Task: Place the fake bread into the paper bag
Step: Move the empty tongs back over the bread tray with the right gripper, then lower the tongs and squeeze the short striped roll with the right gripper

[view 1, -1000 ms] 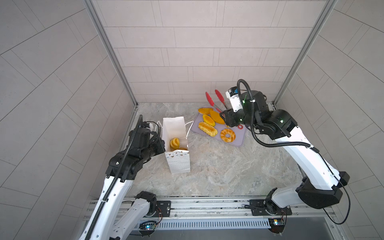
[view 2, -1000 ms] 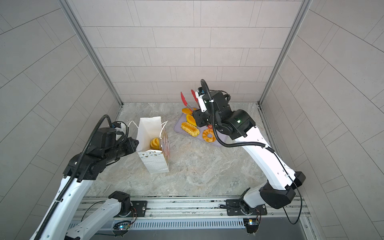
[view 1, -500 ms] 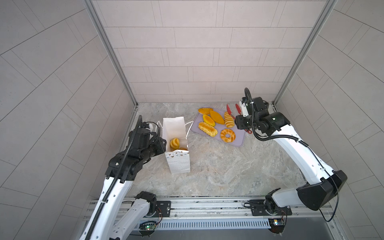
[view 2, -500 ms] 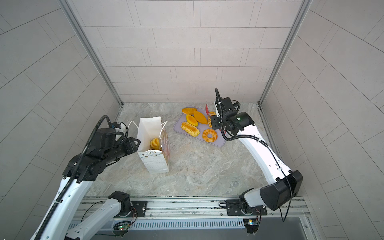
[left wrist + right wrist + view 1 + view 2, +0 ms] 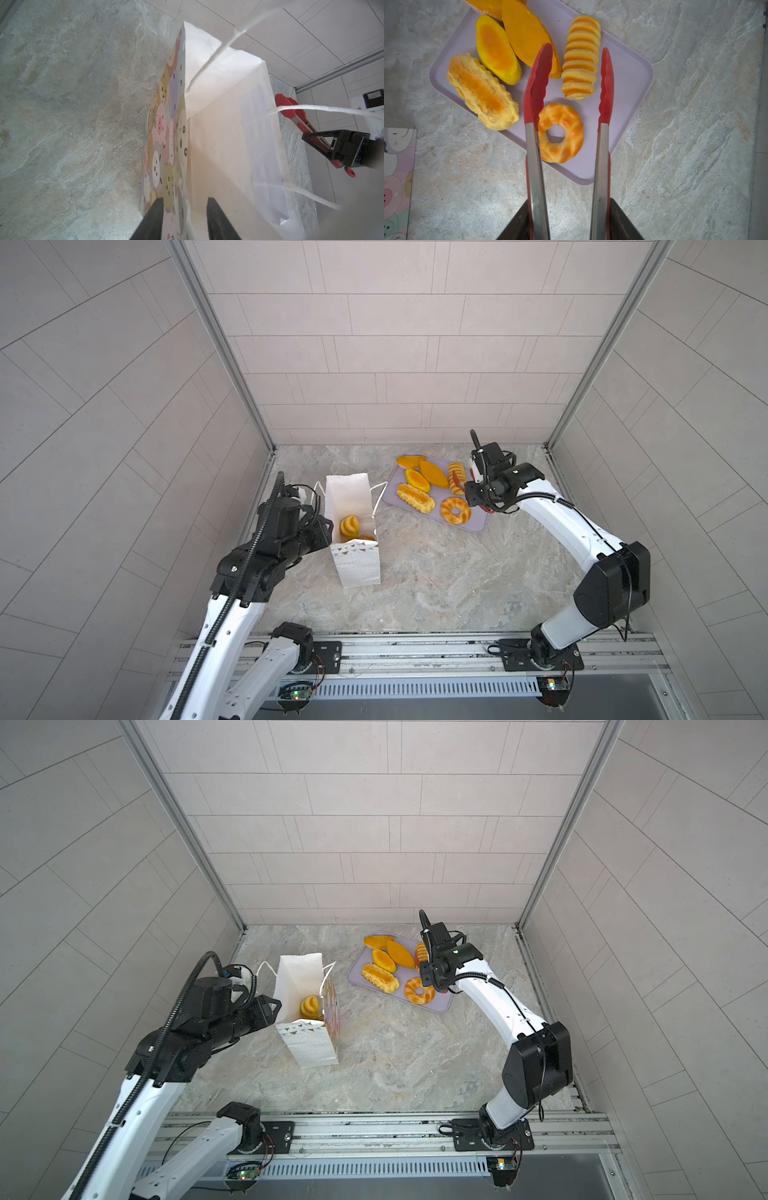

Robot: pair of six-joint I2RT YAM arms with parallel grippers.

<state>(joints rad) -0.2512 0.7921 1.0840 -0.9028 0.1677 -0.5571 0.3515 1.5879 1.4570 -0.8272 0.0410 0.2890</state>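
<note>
Two fake bread (image 5: 349, 526) pieces inside paper bag (image 5: 359, 568) show in top views only; wrist views show left hand (image 5: 185, 199) parted astride its wall, right hand (image 5: 569, 207) clamping tongs (image 5: 537, 87).

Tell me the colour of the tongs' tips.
Red, on bare metal arms; the tongs show best in the right wrist view.

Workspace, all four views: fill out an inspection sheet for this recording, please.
Surface: marbled grey tabletop, no spills seen.
Job's things: paper bag upright, open, two fake breads showing inside; six more on lilac tray.
Clutter: nothing seen.
Grippers: left gripper open, astride the bag's wall; right gripper shut on red-tipped tongs, tips either side of striped roll.
Cables: black hoses along both arms, off the tabletop.
Surroundings: grey tiled walls, metal rail in front.
</note>
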